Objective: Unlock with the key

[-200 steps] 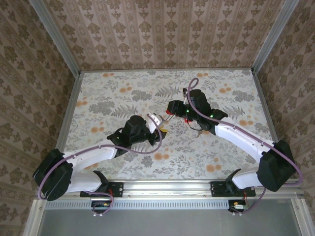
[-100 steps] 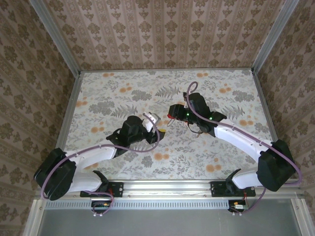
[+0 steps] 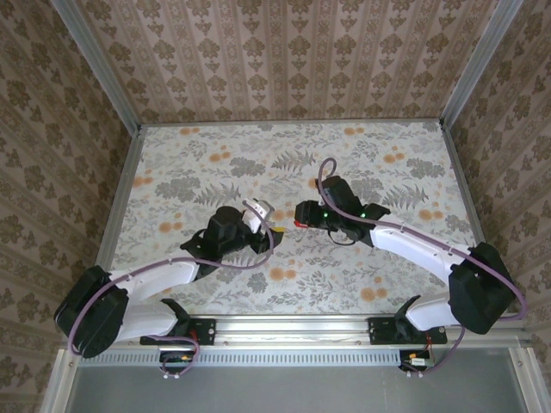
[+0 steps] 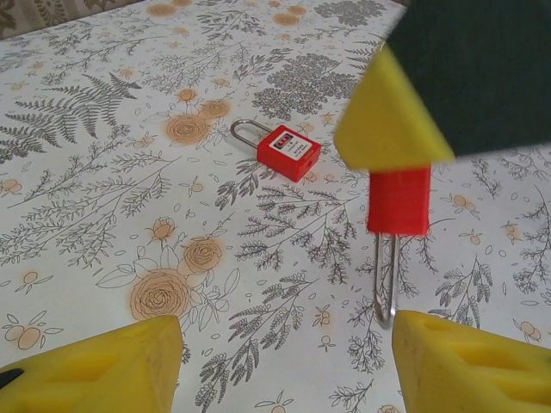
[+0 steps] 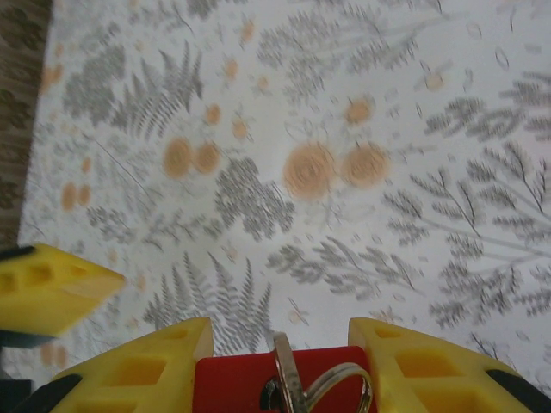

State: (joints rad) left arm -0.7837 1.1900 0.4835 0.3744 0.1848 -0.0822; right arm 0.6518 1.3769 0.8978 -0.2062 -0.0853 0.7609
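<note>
My right gripper is shut on the body of a red padlock, its yellow fingers on either side. A metal key with a key ring sits in the lock's keyhole. In the left wrist view this padlock hangs in the air with its steel shackle pointing down at the table. My left gripper stands open just below it, the shackle's tip close beside the right finger. From above, the left gripper and right gripper face each other mid-table.
A second red padlock with its shackle shut lies flat on the floral tablecloth beyond the held one. The cell's patterned walls and aluminium frame ring the table.
My left gripper has opened and drawn back to the left, away from the held padlock. The right gripper has carried the padlock slightly down.
</note>
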